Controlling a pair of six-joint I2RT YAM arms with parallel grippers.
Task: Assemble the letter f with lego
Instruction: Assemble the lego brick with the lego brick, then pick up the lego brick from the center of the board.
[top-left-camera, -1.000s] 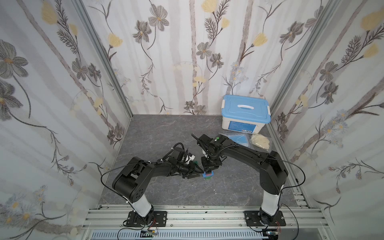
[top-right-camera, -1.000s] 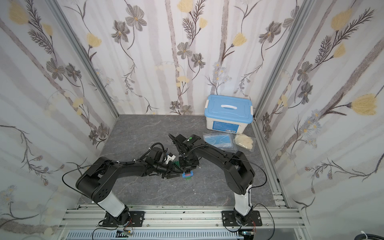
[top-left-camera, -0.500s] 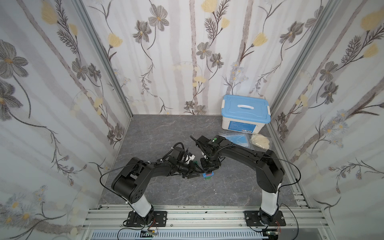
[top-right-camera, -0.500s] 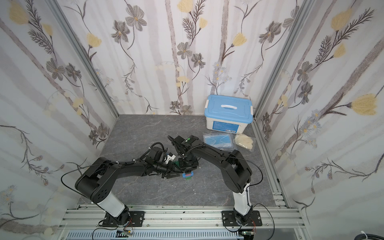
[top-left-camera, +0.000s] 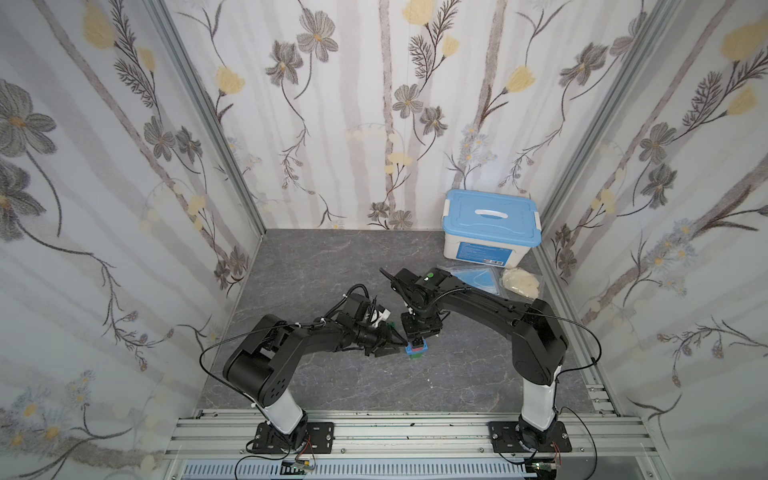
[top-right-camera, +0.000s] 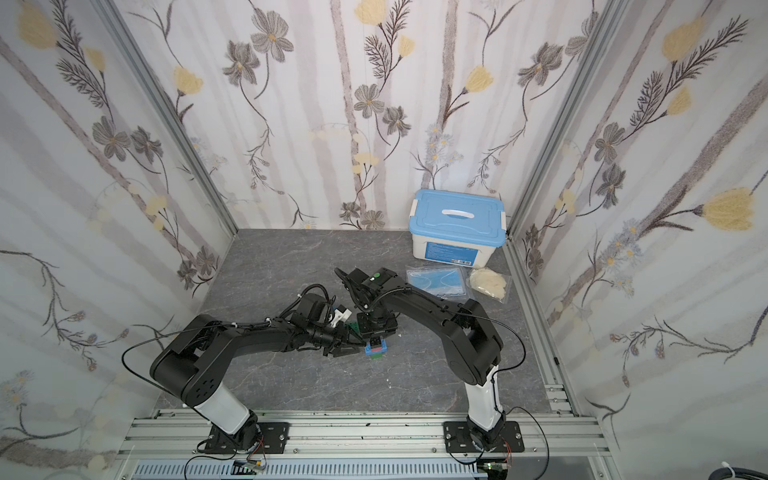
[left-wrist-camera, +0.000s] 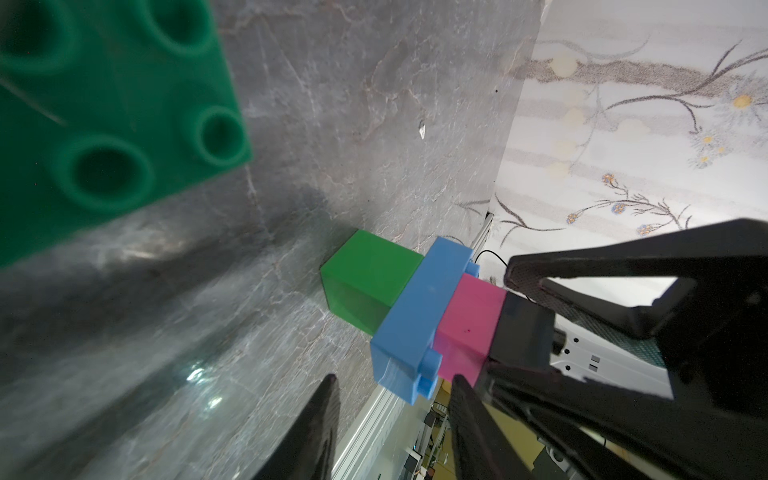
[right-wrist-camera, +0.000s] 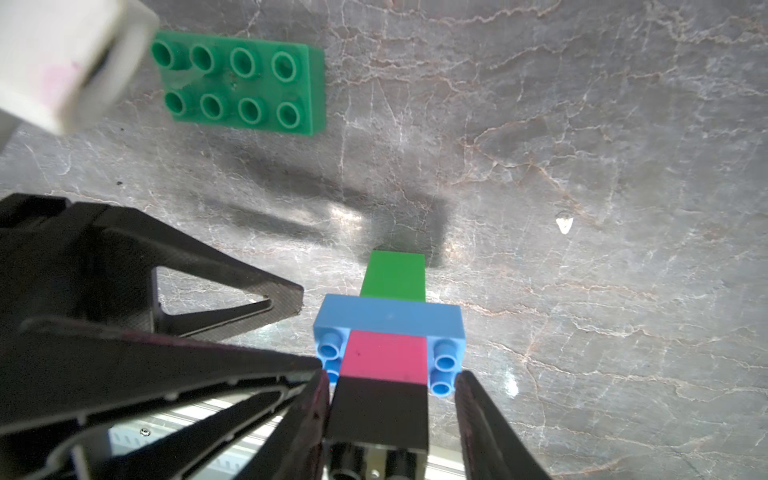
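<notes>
Pale wallpaper with grey and yellow flowers covers three walls (top-left-camera: 374, 124) joined by aluminium posts (top-left-camera: 208, 124), enclosing a grey marbled floor (top-left-camera: 316, 266), evenly lit, with a metal rail (top-left-camera: 395, 432) in front.

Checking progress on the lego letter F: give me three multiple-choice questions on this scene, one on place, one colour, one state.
1. Where is the loose green brick, relative to the stack? A) atop it B) flat on the table, apart from it C) under it
2. Which colour tops the stack? A) pink B) black C) blue
3. The right gripper is: A) open astride the black brick B) shut, empty C) gripping the loose green brick
B: lies alone, studs up; B: black sits uppermost; A: gap beside one jaw.
</notes>
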